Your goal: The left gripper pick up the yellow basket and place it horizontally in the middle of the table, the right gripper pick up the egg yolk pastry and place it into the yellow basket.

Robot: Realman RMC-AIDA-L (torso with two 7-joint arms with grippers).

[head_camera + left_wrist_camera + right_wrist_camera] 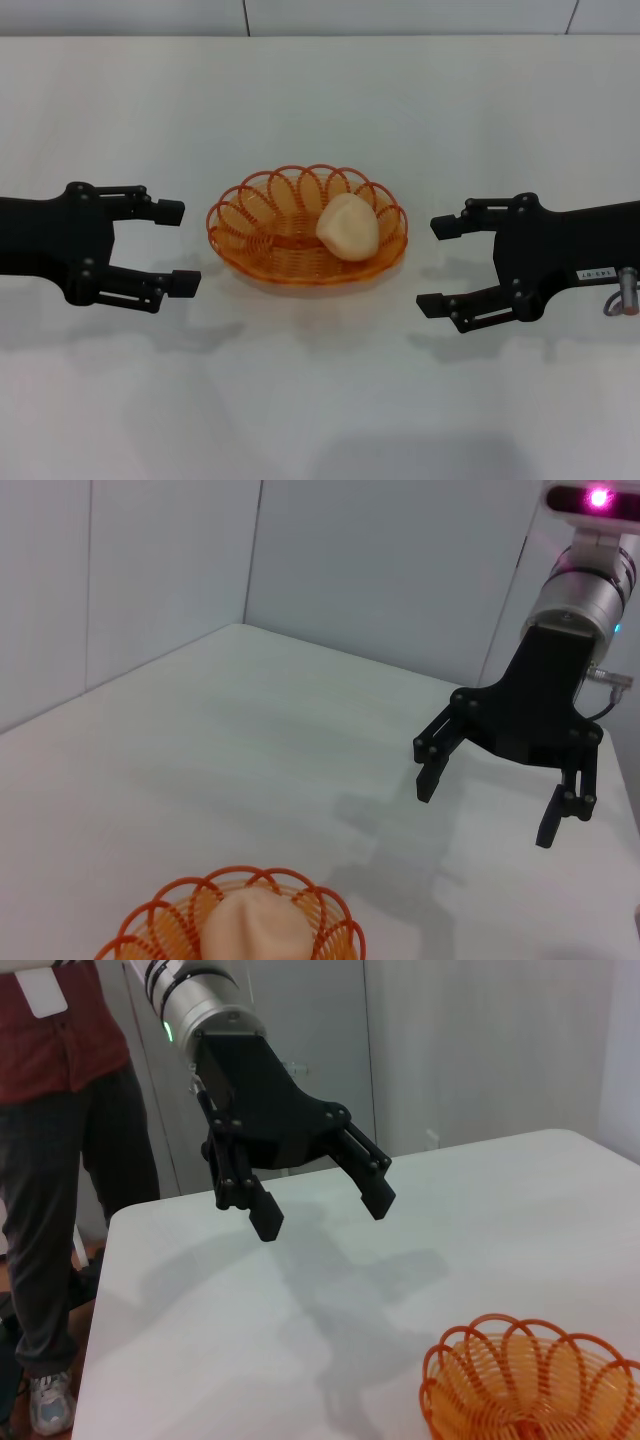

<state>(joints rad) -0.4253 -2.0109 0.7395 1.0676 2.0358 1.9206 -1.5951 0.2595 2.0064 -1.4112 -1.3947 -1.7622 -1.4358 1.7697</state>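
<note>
The yellow basket (pixel 300 235) lies flat in the middle of the white table (pixel 320 400). The egg yolk pastry (pixel 348 227) rests inside it, toward its right side. My left gripper (pixel 178 247) is open and empty, hovering just left of the basket. My right gripper (pixel 435 265) is open and empty, just right of the basket. The left wrist view shows the basket (pixel 235 920) with the pastry (pixel 255 930) and the right gripper (pixel 487 795) beyond. The right wrist view shows the basket (pixel 530 1380) and the left gripper (pixel 322 1212).
A person in a red top and dark trousers (pixel 60 1160) stands past the table's left end. Grey walls (pixel 380 570) rise behind the table's far edge.
</note>
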